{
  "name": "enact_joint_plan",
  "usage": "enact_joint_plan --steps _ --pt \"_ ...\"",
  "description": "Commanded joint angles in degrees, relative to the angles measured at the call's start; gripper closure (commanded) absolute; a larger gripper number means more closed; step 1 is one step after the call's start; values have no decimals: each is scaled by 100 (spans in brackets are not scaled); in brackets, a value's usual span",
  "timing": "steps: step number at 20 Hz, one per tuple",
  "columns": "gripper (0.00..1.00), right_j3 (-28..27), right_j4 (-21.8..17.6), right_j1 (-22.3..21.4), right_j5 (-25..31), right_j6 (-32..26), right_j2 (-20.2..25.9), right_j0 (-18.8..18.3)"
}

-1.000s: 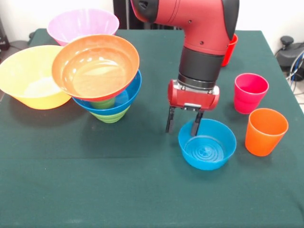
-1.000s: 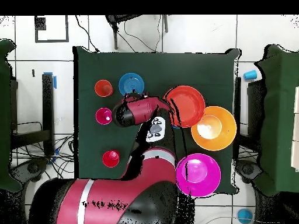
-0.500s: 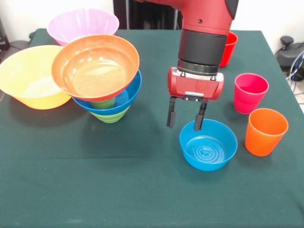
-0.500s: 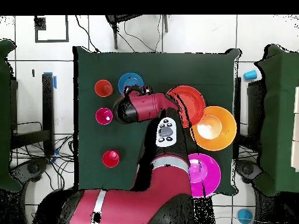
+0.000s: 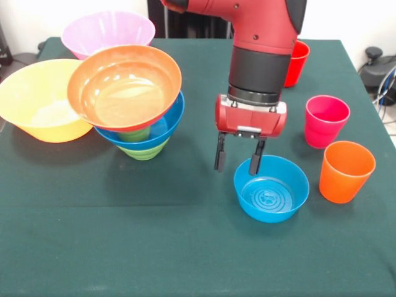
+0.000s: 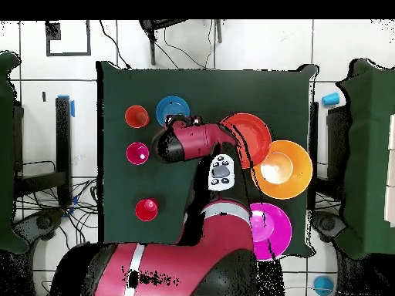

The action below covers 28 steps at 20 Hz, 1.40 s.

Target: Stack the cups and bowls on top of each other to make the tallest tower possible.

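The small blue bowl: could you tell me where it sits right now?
In the front view the small blue bowl stands upright on the green table, right of centre, just below the open gripper and left of the orange cup.

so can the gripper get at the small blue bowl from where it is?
Probably yes. The gripper hangs open just above the far-left rim of the small blue bowl, with nothing between them; the orange cup stands apart beside it.

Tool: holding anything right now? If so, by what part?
Nothing held. The tool is open, its fingers bare, just above the far rim of the small blue bowl.
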Motion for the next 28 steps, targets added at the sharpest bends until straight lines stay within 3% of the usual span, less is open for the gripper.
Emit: enact_joint_plan --steps 1,22,23,28 --pt "0 -298 -422 609 -188 -37 474 120" --pt "0 -623 -312 961 -431 148 157 379" --pt "100 -624 -302 962 -432 138 152 381" --pt "100 -643 -297 972 -440 149 88 424"
